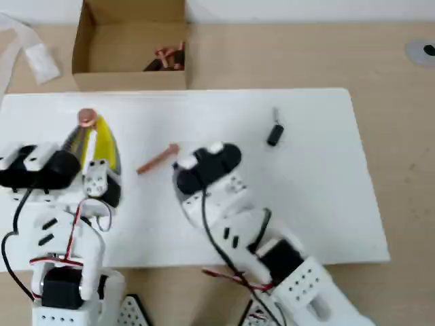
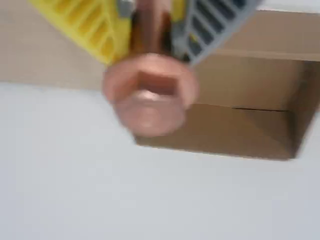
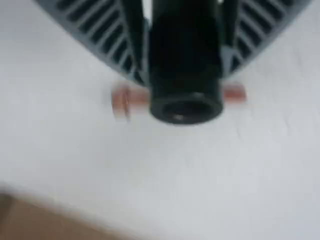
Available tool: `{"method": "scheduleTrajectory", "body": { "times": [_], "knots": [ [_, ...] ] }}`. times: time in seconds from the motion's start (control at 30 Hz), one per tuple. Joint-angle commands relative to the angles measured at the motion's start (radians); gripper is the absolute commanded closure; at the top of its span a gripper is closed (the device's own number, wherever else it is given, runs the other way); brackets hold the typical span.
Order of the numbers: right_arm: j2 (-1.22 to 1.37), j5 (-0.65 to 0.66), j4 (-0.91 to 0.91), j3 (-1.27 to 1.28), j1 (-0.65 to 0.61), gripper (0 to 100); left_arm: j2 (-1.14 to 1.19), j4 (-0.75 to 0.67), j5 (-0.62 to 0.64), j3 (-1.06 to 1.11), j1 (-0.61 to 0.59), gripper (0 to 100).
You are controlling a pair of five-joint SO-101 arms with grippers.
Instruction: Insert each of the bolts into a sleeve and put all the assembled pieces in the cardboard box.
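My left gripper [image 1: 90,133] is shut on a copper bolt [image 1: 86,117] near the left end of the white board, just in front of the cardboard box [image 1: 87,73]. In the left wrist view the bolt head [image 2: 150,97] sticks out from between the yellow and grey fingers, with the box wall [image 2: 250,125] behind it. My right gripper [image 3: 185,30] is shut on a black sleeve [image 3: 185,75], held over a loose copper bolt [image 3: 121,100] that lies on the board [image 1: 158,158]. A second black sleeve [image 1: 274,134] lies to the right. Assembled pieces [image 1: 166,58] lie in the box.
The white board [image 1: 326,204] covers most of the wooden table. A white strip of tape or paper [image 1: 37,58] lies left of the box. A grey round object [image 1: 421,51] sits at the far right edge.
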Motion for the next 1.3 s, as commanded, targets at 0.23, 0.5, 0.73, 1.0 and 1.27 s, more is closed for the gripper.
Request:
{"method": "scheduleTrajectory", "body": {
  "times": [0.23, 0.5, 0.73, 1.0, 1.27],
  "knots": [
    [-0.182, 0.012, -0.468, 0.237, -0.027, 98.9, -0.019, -0.032, 0.009, -0.017, 0.288, 99],
    [-0.266, 0.012, -0.427, 0.266, -0.025, 98.9, -0.021, -0.032, 0.063, -0.078, 0.356, 99],
    [-0.289, 0.011, -0.356, 0.266, -0.024, 98.9, -0.015, -0.028, 0.087, -0.121, 0.356, 99],
    [-0.289, 0.008, -0.334, 0.266, -0.024, 98.9, -0.012, -0.025, 0.100, -0.196, 0.356, 99],
    [-0.288, 0.006, -0.327, 0.266, -0.024, 98.9, -0.012, -0.032, 0.172, -0.147, 0.356, 99]
  ]
}}
